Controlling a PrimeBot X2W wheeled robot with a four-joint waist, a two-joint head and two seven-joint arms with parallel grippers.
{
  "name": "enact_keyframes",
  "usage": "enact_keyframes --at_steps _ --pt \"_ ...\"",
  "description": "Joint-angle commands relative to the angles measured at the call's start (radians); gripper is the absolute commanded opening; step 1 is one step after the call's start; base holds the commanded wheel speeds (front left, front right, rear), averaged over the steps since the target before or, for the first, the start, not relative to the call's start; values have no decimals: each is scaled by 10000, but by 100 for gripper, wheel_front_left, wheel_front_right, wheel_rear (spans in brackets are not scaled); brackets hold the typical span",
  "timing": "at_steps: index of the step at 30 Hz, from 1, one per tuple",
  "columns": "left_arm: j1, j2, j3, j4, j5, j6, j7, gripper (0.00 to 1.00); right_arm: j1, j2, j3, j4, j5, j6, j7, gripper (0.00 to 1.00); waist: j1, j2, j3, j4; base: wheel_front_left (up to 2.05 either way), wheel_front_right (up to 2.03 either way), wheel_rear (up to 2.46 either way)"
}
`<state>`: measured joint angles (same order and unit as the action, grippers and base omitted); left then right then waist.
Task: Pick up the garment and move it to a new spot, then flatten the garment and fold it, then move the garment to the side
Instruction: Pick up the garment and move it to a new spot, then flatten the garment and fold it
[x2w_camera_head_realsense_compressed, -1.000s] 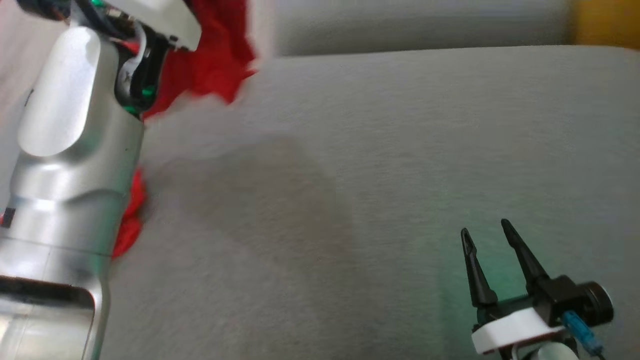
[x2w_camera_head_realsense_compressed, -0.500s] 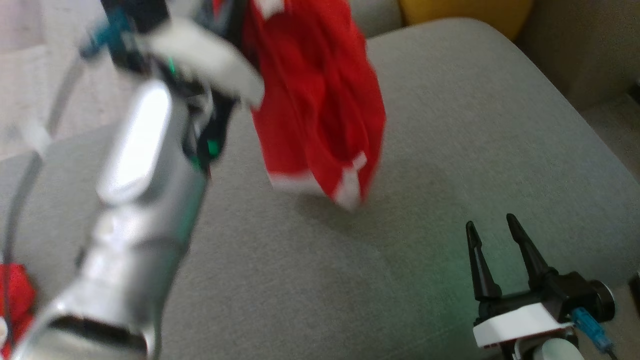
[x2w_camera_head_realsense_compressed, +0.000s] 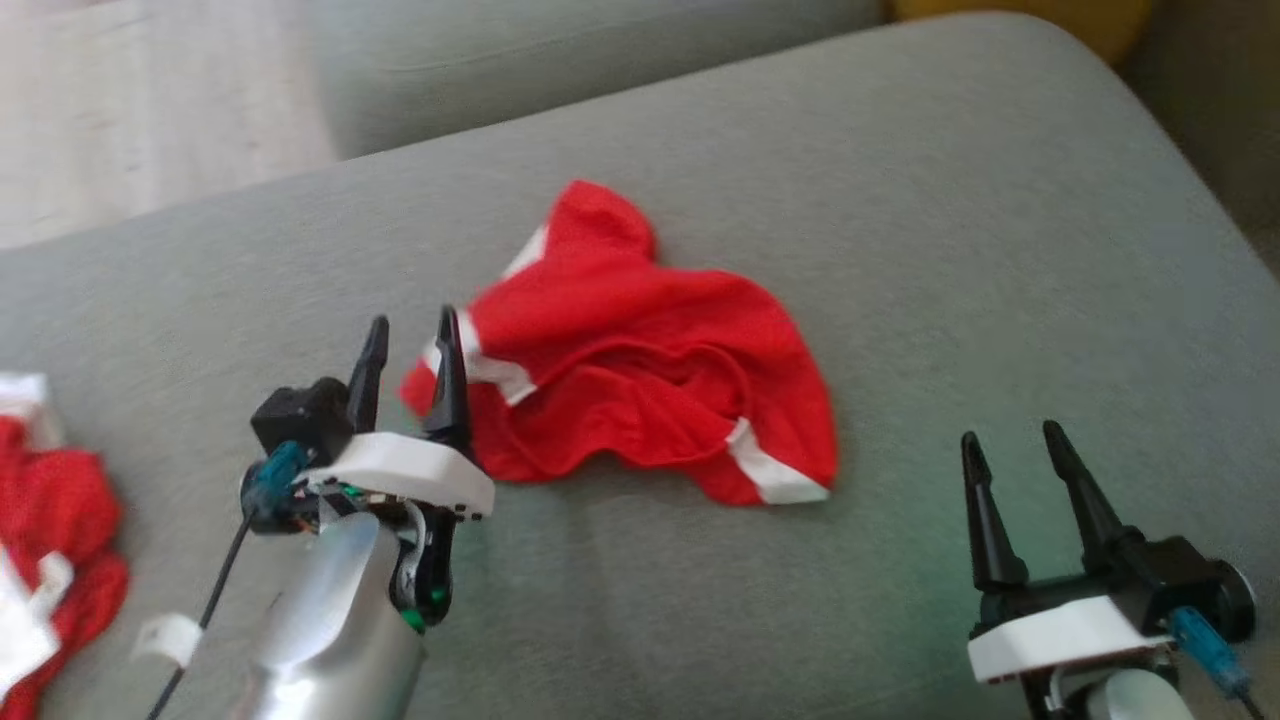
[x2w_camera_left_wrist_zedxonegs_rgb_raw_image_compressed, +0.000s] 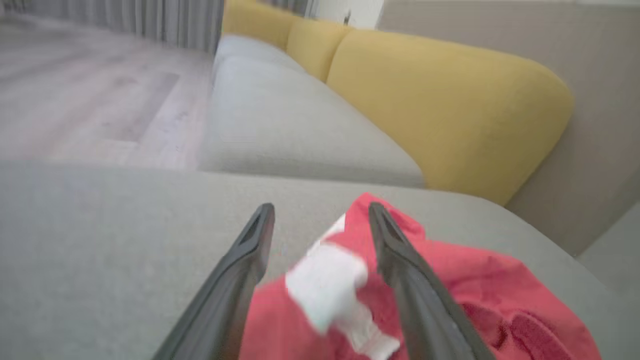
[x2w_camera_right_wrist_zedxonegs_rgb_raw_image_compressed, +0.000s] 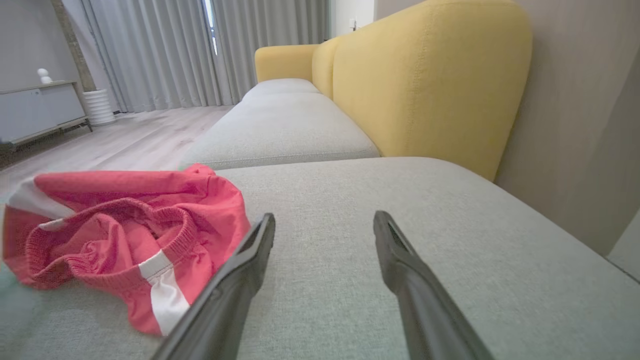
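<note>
Red shorts with white side stripes (x2w_camera_head_realsense_compressed: 640, 355) lie crumpled on the grey sofa cushion (x2w_camera_head_realsense_compressed: 950, 250), waistband opening towards me. My left gripper (x2w_camera_head_realsense_compressed: 408, 333) is open at the shorts' left edge, its right finger over the red cloth. In the left wrist view a white-striped corner of the shorts (x2w_camera_left_wrist_zedxonegs_rgb_raw_image_compressed: 325, 285) hangs blurred between the spread fingers of that gripper (x2w_camera_left_wrist_zedxonegs_rgb_raw_image_compressed: 320, 210). My right gripper (x2w_camera_head_realsense_compressed: 1008, 438) stands open and empty to the right of the shorts, above bare cushion. The right wrist view shows the shorts (x2w_camera_right_wrist_zedxonegs_rgb_raw_image_compressed: 125, 235) left of that gripper (x2w_camera_right_wrist_zedxonegs_rgb_raw_image_compressed: 324, 216).
Another red and white garment (x2w_camera_head_realsense_compressed: 50, 530) lies bunched at the left edge of the cushion. A yellow backrest (x2w_camera_right_wrist_zedxonegs_rgb_raw_image_compressed: 430, 75) stands at the far right, beside a second grey seat cushion (x2w_camera_right_wrist_zedxonegs_rgb_raw_image_compressed: 280, 125). Pale wood floor (x2w_camera_head_realsense_compressed: 140, 100) lies past the cushion's left edge.
The left arm has come down and let go of the shorts, which hung from it half a second ago and now lie on the cushion. The head camera has also shifted.
</note>
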<state>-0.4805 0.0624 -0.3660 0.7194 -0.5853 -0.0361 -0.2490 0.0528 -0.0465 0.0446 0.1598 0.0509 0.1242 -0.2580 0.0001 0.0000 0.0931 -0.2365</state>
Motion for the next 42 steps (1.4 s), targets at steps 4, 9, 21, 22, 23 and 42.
enact_keyframes --at_steps 4,9,21,22,23,42 --pt "1264 -50 1070 -2195 1333 595 -123 100 93 -38 10 -119 -37 65 -38 100 -1 0 -714 1517 0 0 0" --pt "3077 -111 1417 -4234 2636 1089 -125 100 307 -38 -80 -56 43 65 -38 100 -1 0 -1072 2484 0 0 0" --pt "5480 -120 1406 -6702 4157 1459 -127 100 839 -38 3 -296 356 65 -38 100 -1 0 -1571 3472 0 0 0" --pt "5554 -120 1378 -6752 4220 1470 -127 100 895 -38 -4 -314 352 65 -38 100 -1 0 -1584 3496 0 0 0" --pt "5619 -120 1334 -6742 4322 1459 -127 100 953 -38 -7 -318 360 65 -38 100 -1 0 -1598 3516 0 0 0" --pt "5771 -121 1361 -6236 4986 1177 -127 100 1301 -37 52 -245 336 65 -38 100 -1 0 -1824 3241 0 0 0"
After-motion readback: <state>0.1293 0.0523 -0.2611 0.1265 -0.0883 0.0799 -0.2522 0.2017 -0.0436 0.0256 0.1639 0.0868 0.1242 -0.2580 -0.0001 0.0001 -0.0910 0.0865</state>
